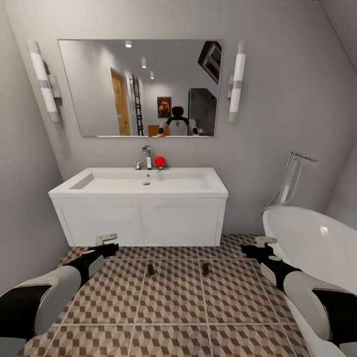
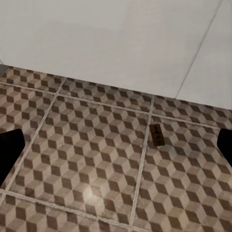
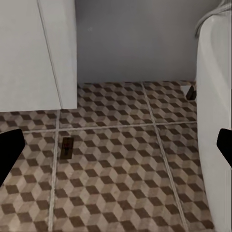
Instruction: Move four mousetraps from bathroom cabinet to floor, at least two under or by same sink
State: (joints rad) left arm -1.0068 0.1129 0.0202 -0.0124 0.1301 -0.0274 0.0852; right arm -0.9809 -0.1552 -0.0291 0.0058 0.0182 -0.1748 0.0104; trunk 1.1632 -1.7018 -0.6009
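Two mousetraps lie on the cube-patterned bathroom floor just in front of the bathroom sink: one mousetrap on the left, the other mousetrap on the right. The left one appears in the left wrist view, ahead of my open, empty left gripper. The right one appears in the right wrist view before my open, empty right gripper. In the head view the left gripper and right gripper hover above the floor on either side. The cabinet is in view.
The white vanity hangs under the basin, with a chrome tap and a red ball on top. A white bathtub stands close on the right. A mirror fills the wall above.
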